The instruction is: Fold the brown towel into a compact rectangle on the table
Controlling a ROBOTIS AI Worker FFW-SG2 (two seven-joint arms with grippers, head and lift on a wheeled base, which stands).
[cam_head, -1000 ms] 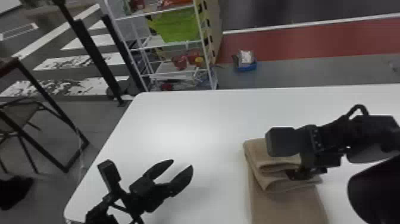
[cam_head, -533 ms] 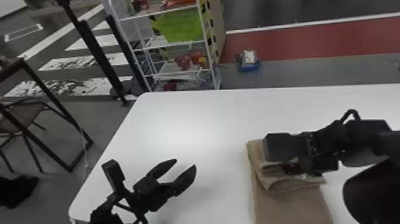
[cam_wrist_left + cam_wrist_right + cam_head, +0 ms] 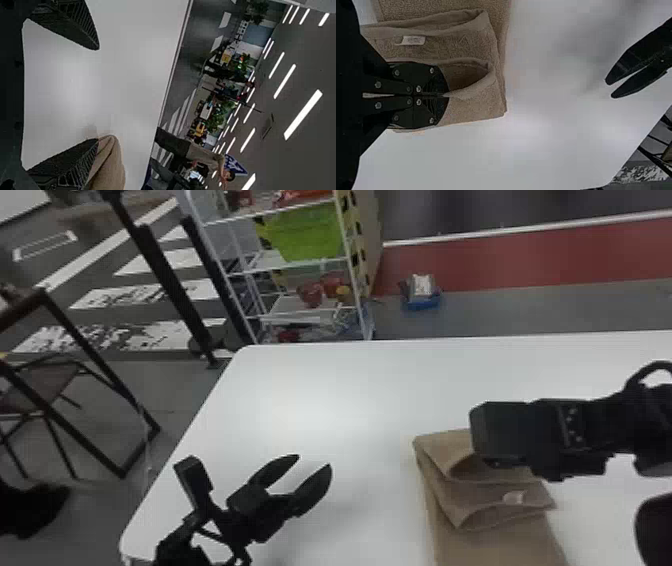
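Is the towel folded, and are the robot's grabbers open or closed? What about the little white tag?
Brown towel: partly folded, with loose, gaping layers at its far end and a flatter part nearer the robot.
White tag: showing on a folded layer.
Left gripper: open, empty.
Right gripper: shut, pinching the towel's fold.

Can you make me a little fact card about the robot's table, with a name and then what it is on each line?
Table: white, smooth top, rounded corner
Towel: brown, cloth, partly folded, layers stacked at its far end, nearer part flat
Tag: small, white, on a folded layer
Right end effector: black, two flat fingers, shut on the towel's folded layers
Left end effector: black, two flat fingers, open, left of the towel, holding nothing
Behind the table: bright green plastic bin on a rack
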